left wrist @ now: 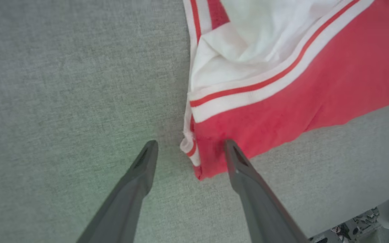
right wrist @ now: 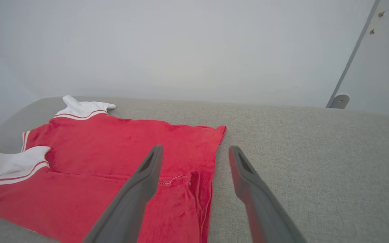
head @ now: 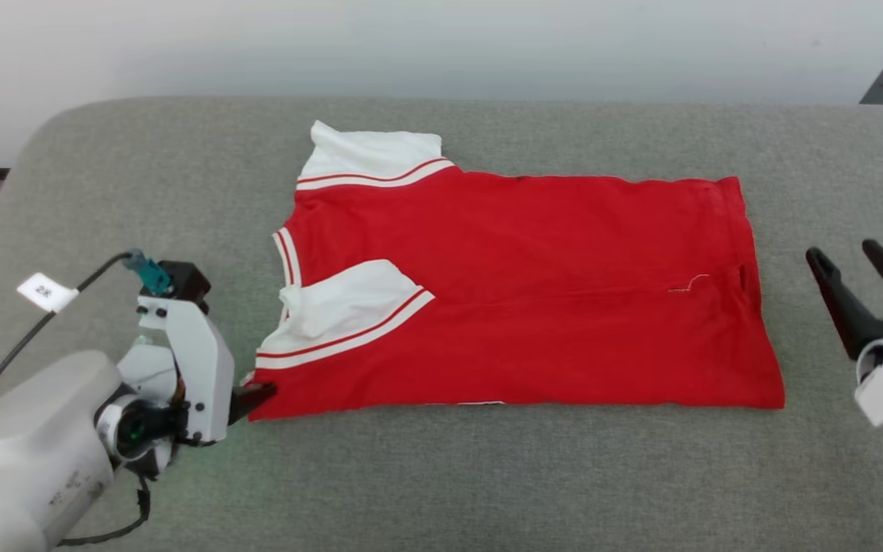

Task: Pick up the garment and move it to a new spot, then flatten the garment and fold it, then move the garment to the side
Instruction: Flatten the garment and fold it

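garment (head: 518, 299): large red jersey shirt with white short sleeves and red-and-white striped trim, lying flat on the grey upholstered surface (head: 487, 475) at the centre of the head view.
long axis: runs 9 o'clock to 3 o'clock in the head view, with the sleeves at the 9 o'clock end and the hem (head: 748, 291) at the 3 o'clock end.
sleeves: 1 folded sleeve (head: 349, 303) lies over the red body; 1 far sleeve (head: 372, 153) sticks out at about 11 o'clock.
left gripper (left wrist: 191, 143): fingers (left wrist: 245, 172) apart, clamping nothing. It sits at about 8 o'clock of the garment. In the left wrist view the near corner (left wrist: 204, 165) lies between the 2 fingers, at their 12 o'clock.
right gripper (head: 841, 250): fingers apart and empty, at 3 o'clock of the garment, near the hem but apart from it, over bare surface.
nearer arm: the left, already astride cloth; the right has a gap to cross.
step, as judged: 1 lengthwise fold looks done, and a further fold seems due.
next move, as judged: the left closes on its corner, and the right reaches towards 9 o'clock for the hem.
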